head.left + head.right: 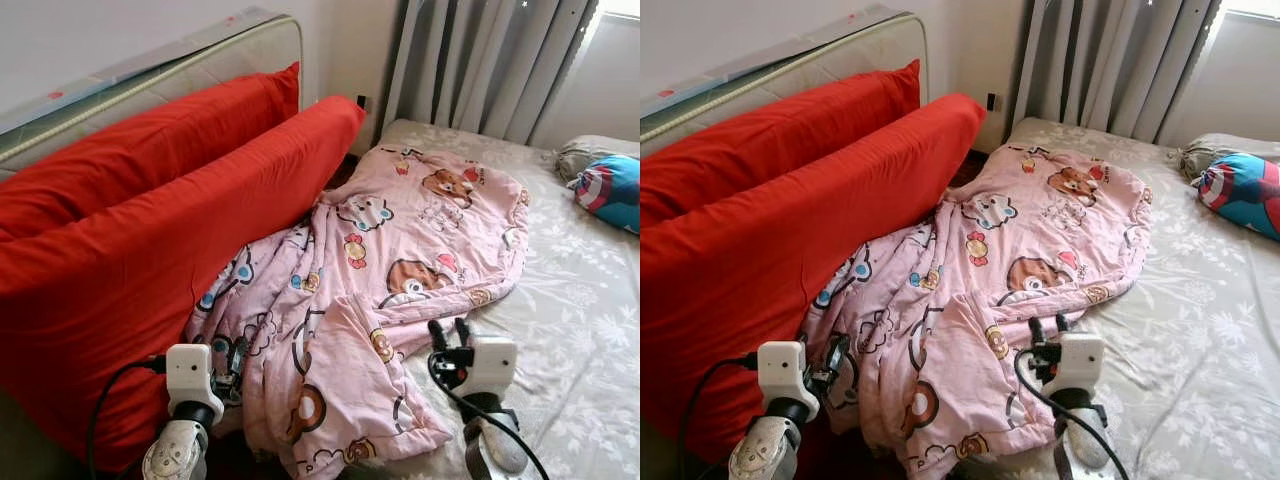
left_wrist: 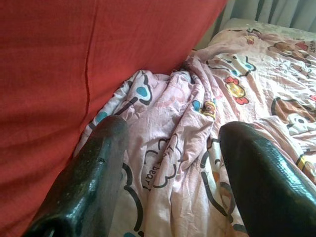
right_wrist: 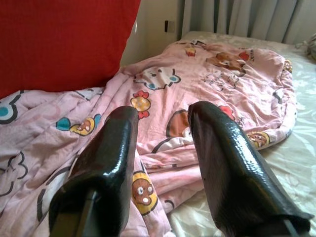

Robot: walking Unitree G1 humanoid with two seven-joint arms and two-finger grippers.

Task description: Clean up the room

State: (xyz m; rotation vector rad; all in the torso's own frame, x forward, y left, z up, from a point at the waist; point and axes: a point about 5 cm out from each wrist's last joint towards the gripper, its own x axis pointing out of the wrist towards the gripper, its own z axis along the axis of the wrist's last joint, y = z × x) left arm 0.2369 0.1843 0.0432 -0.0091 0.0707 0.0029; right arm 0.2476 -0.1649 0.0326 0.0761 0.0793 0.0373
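Observation:
A crumpled pink cartoon-print blanket lies across the bed, its left side bunched against two long red pillows. My left gripper is low at the blanket's left edge, right beside the front red pillow. Its fingers are open, with blanket folds showing in the gap. My right gripper hovers at the blanket's near right edge, where the cloth meets the sheet. It is open too, its fingers pointing over the blanket with nothing gripped.
A grey floral bedsheet covers the mattress to the right. A round shield-pattern cushion and a grey pillow lie at the far right. Grey curtains hang behind, and a padded headboard stands behind the red pillows.

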